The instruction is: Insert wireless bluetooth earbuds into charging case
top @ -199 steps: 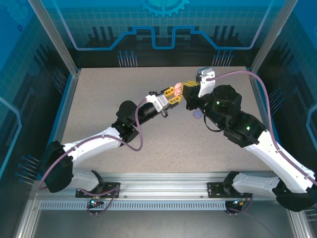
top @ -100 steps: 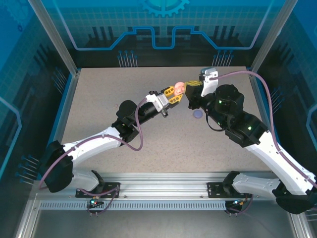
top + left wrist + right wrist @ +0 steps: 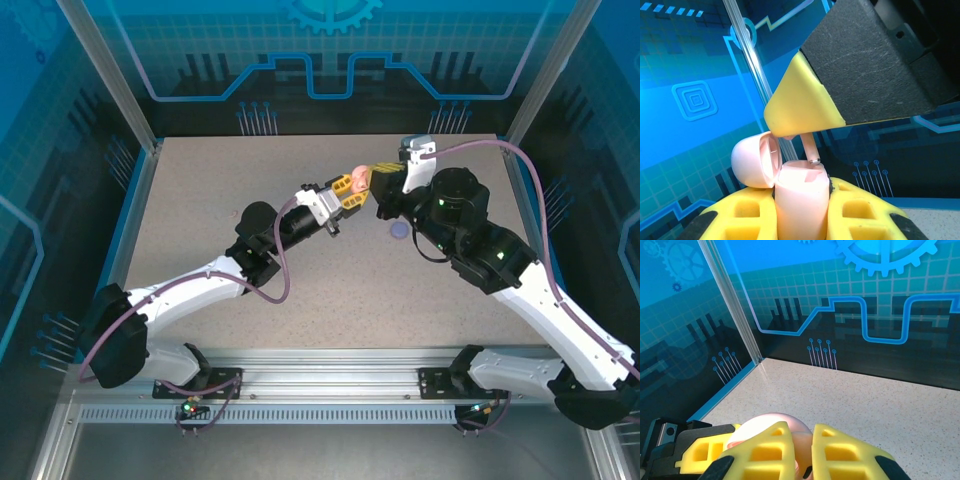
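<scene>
My left gripper (image 3: 346, 192) is shut on the pale pink charging case (image 3: 801, 200), held up off the table with its lid (image 3: 751, 162) hinged open to the left. My right gripper (image 3: 379, 178) meets it from the right and is shut on a pinkish-white earbud (image 3: 810, 150). The earbud's stem points down and its metal tip touches the rim of the case's opening. In the right wrist view the earbud (image 3: 803, 447) sits between my yellow fingers (image 3: 765, 452), with the case's lid (image 3: 762, 422) just beyond them.
A small round purple disc (image 3: 401, 231) lies on the speckled table (image 3: 220, 220) just below the right wrist. Glass walls and aluminium posts (image 3: 110, 80) enclose the table at the back and sides.
The right wrist drifted slightly to the right and came back. Both grips and the left arm are unchanged.
</scene>
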Robot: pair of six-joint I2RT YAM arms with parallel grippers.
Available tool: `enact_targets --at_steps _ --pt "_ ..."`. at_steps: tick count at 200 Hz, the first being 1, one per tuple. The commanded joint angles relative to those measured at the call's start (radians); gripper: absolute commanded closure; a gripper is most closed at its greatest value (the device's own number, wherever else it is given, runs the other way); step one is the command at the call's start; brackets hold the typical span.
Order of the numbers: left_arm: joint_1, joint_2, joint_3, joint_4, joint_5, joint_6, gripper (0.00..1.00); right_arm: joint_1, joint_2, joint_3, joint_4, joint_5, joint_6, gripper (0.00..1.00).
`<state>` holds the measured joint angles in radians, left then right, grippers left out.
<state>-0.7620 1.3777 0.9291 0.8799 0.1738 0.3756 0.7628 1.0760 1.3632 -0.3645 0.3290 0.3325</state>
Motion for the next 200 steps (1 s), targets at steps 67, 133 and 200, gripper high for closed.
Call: enact_targets --at_steps 67,133,200 --pt "-0.013 -0.004 0.048 0.040 -0.006 -0.009 1.00 -0.009 0.007 -0.050 0.029 0.010 0.010 0.91" --pt "-0.013 -0.002 0.059 0.037 -0.034 -0.031 1.00 0.004 -0.009 -0.116 0.076 0.043 0.030 0.91" --pt "-0.013 0.008 0.066 0.036 -0.049 -0.030 1.00 0.021 -0.012 -0.106 0.068 0.090 0.021 0.91"
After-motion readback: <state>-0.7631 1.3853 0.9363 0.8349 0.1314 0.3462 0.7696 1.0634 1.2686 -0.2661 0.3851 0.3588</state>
